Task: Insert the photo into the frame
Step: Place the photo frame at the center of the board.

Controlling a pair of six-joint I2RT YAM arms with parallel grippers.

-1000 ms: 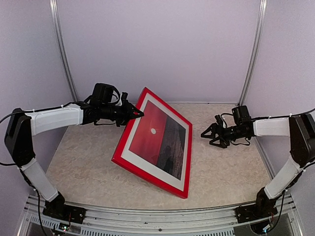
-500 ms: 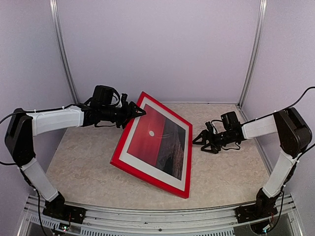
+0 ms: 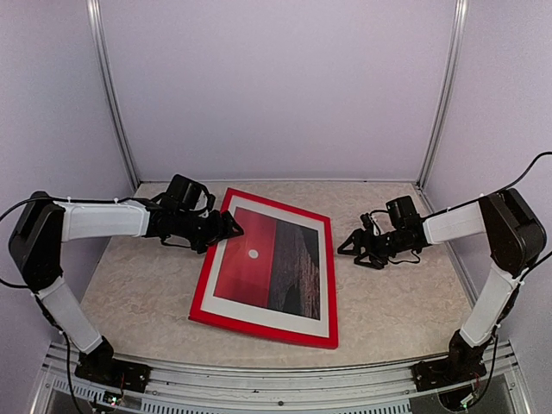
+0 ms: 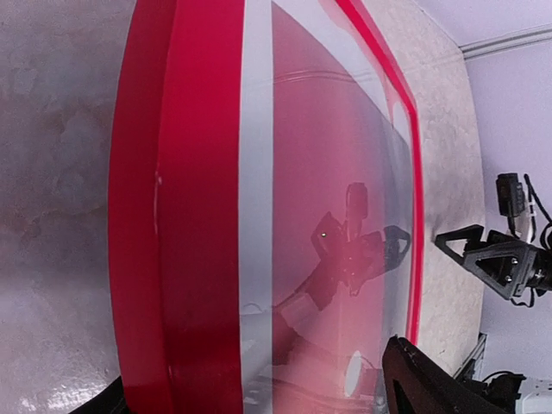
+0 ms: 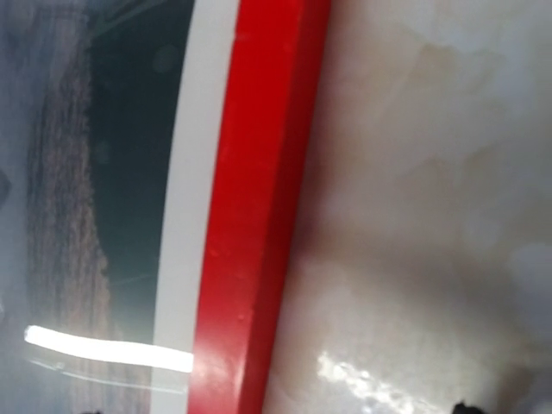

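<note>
The frame point(image 3: 259, 329), red-faced with a white mat, lies tilted on the table with the photo point(image 3: 272, 259) under its glass, half red with a white dot, half dark. My left gripper point(image 3: 233, 226) stands open at the frame's far left corner. In the left wrist view its dark fingers point(image 4: 423, 388) spread wide over the red border point(image 4: 172, 216) and the glass. My right gripper point(image 3: 348, 247) is open, just right of the frame's right edge and apart from it. The right wrist view shows that red edge point(image 5: 259, 216) and the photo's dark half point(image 5: 112, 172) close up.
The beige table point(image 3: 397, 302) is enclosed by pale walls with metal posts at the back corners point(image 3: 435, 103). The glass mirrors my left arm in the left wrist view. My right gripper point(image 4: 496, 259) also shows there beyond the frame.
The frame was propped up at its far left corner in my left gripper; it is now lower but still tilted. My left gripper has opened and lowered. My right gripper has moved left toward the frame.
</note>
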